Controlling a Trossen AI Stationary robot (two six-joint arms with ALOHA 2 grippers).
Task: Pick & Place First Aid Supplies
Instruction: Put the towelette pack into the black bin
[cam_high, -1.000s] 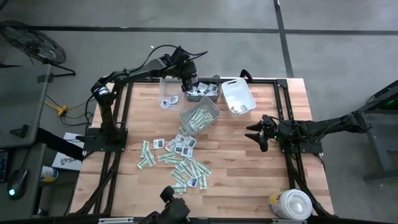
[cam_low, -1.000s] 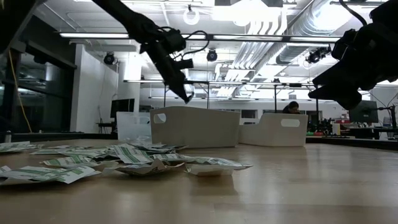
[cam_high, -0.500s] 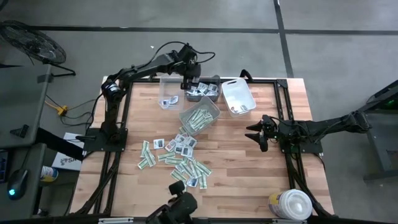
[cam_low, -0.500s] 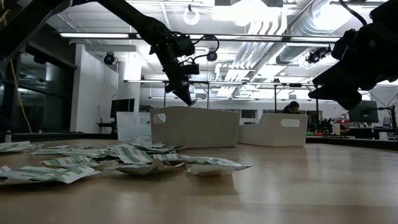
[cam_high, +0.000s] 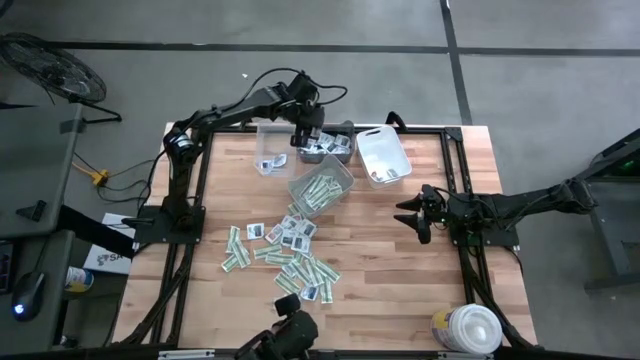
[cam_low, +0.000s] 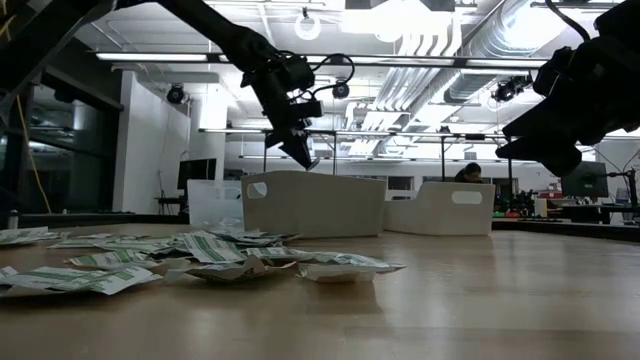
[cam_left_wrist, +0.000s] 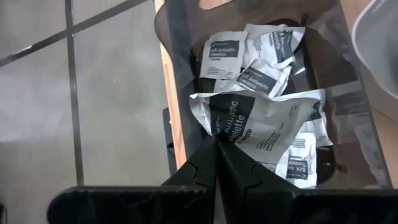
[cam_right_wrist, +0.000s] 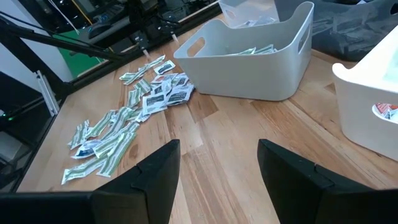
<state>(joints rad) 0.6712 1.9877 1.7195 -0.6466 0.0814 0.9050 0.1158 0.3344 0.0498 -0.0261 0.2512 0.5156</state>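
Hovering over the dark bin at the far edge of the surface, the left gripper has hardly changed place over the last second and stands directly above it, fingers pinched together on a crumpled white packet with dark print. That puts the carry at its end; release into the bin looks like the next step.

The dark bin already holds several similar squarish white packets. Just beside it toward the middle of the surface, the tilted bin holds narrow green-and-white strips. Left of the dark bin, the clear bin holds a packet or two; right of it, the white bin shows little inside.

Many loose packets lie well short of the dark bin. The right gripper waits, fingers apart, short of the white bin and to its right.
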